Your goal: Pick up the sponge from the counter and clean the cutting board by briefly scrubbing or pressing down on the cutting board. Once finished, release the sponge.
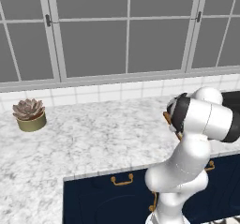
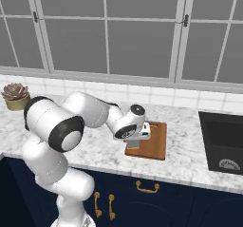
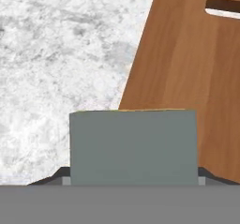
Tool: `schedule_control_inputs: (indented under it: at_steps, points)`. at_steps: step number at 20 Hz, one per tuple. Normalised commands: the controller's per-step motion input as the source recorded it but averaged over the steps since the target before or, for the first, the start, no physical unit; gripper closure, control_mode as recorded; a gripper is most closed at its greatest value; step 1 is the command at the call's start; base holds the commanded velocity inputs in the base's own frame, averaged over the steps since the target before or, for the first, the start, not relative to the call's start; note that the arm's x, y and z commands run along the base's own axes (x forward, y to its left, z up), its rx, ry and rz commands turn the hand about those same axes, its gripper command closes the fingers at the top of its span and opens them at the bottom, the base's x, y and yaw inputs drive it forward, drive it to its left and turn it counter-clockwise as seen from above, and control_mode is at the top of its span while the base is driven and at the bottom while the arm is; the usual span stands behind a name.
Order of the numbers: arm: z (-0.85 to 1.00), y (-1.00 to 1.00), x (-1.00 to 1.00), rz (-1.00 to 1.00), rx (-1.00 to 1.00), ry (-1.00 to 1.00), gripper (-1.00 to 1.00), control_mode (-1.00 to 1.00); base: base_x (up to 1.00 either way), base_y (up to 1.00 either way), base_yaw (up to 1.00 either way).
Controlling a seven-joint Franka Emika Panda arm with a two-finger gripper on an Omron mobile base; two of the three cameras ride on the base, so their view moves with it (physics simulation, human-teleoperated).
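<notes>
The sponge [image 3: 133, 145] shows its grey-green top with a thin yellow edge, close to the camera in the hand view. It sits between the two dark fingertips [image 3: 62, 175] of my gripper [image 3: 133, 178], which is shut on it. Beneath it lie the left edge of the reddish-brown cutting board [image 3: 187, 78] and the marble counter [image 3: 61, 68]. In the right base view my gripper [image 2: 141, 135] hangs over the left edge of the cutting board [image 2: 155, 143]. The sponge itself shows as a small grey block there. In the left base view my arm hides all but a sliver of the cutting board [image 1: 167, 119].
A potted succulent [image 1: 29, 115] stands at the far left of the counter [image 1: 103, 134], near the tiled wall. A dark sink [image 2: 222, 143] lies right of the board. Windows run along the back. Navy cabinets with brass handles [image 2: 147, 188] sit below the counter's front edge.
</notes>
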Motion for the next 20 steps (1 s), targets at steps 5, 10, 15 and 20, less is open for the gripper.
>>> schedule_control_inputs:
  at_steps: [5, 10, 15, 20]
  points:
    - [-0.12, 0.04, -0.78, -0.03, 0.03, -0.07, 1.00, -1.00, 0.00, 0.00, 0.00]
    - [-0.09, -0.26, -0.14, -0.05, 0.01, 0.00, 1.00, -1.00, 0.00, 0.00, 0.00]
    - [0.00, -0.49, 0.22, 0.00, 0.00, 0.00, 1.00, -1.00, 0.00, 0.00, 0.00]
    - [0.00, -0.58, 0.23, 0.00, 0.04, 0.00, 1.00, -1.00, 0.00, 0.00, 0.00]
